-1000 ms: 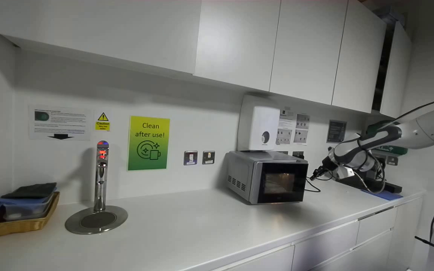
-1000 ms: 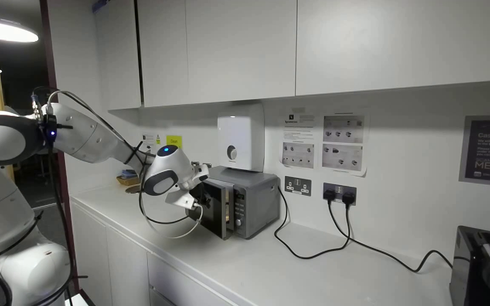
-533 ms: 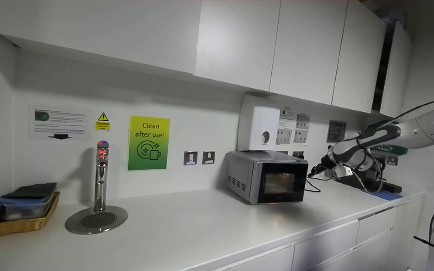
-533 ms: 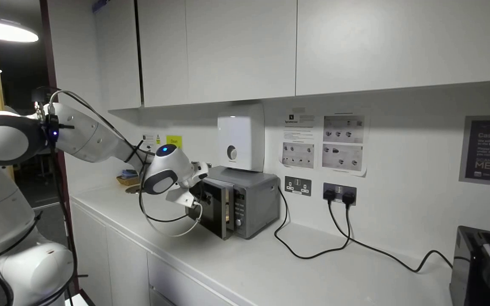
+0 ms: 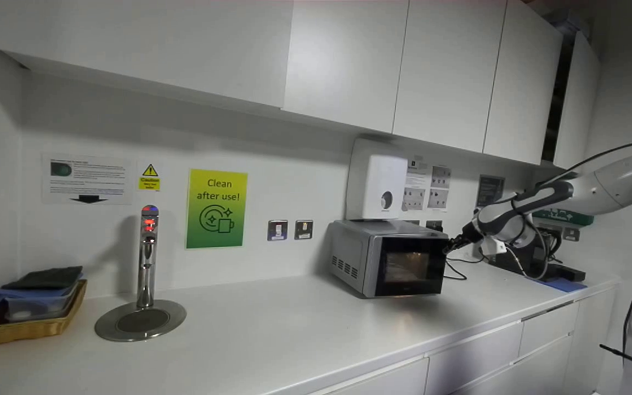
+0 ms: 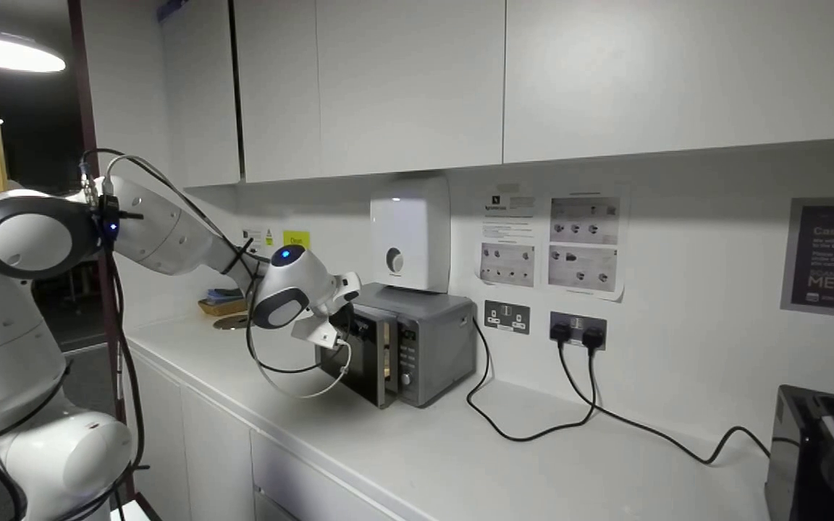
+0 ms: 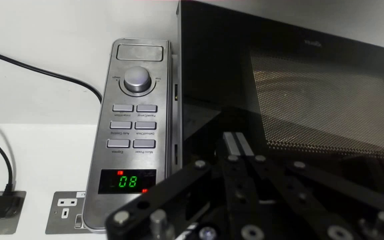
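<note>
A grey microwave [image 5: 354,252] stands on the white counter and also shows in an exterior view [image 6: 439,347]. Its black door [image 6: 363,362] stands slightly ajar, with a narrow gap beside the silver control panel [image 6: 407,351]. In the wrist view, which is upside down, the panel [image 7: 137,96] has a knob, buttons and a lit green display. My gripper [image 7: 238,143] is shut with nothing visible between its fingertips. It is in front of the dark door [image 7: 212,60], near its panel-side edge; contact is not clear. The gripper [image 5: 450,248] also shows at the microwave's right edge.
A white dispenser [image 6: 410,231] is on the wall above the microwave. Black cables [image 6: 522,438] run over the counter [image 6: 504,477] from sockets [image 6: 578,329]. A black machine [image 6: 822,456] stands on the counter. A chrome tap [image 5: 147,258] and a basket [image 5: 30,326] are further along.
My gripper has moved closer to the microwave, leftward in an exterior view, and up to the door's edge. The arm has followed it. The door looks unmoved, slightly ajar.
</note>
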Available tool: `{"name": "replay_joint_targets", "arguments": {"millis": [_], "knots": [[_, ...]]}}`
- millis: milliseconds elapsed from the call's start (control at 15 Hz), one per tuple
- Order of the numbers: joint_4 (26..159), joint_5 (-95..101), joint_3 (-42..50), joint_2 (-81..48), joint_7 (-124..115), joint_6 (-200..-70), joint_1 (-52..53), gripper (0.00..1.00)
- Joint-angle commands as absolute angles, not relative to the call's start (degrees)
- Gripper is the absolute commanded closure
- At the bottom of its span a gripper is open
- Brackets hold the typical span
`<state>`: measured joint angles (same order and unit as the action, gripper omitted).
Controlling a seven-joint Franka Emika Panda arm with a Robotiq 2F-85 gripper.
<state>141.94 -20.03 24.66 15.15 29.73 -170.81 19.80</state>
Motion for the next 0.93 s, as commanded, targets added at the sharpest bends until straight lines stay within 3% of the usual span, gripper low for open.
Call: {"name": "replay_joint_targets", "arguments": {"millis": [0, 867], "knots": [[138.7, -23.1, 27.4, 12.1, 32.4, -173.6, 23.3, 1.00], [132.8, -29.3, 33.7, 7.2, 34.5, -176.3, 30.8, 1.00]]}}
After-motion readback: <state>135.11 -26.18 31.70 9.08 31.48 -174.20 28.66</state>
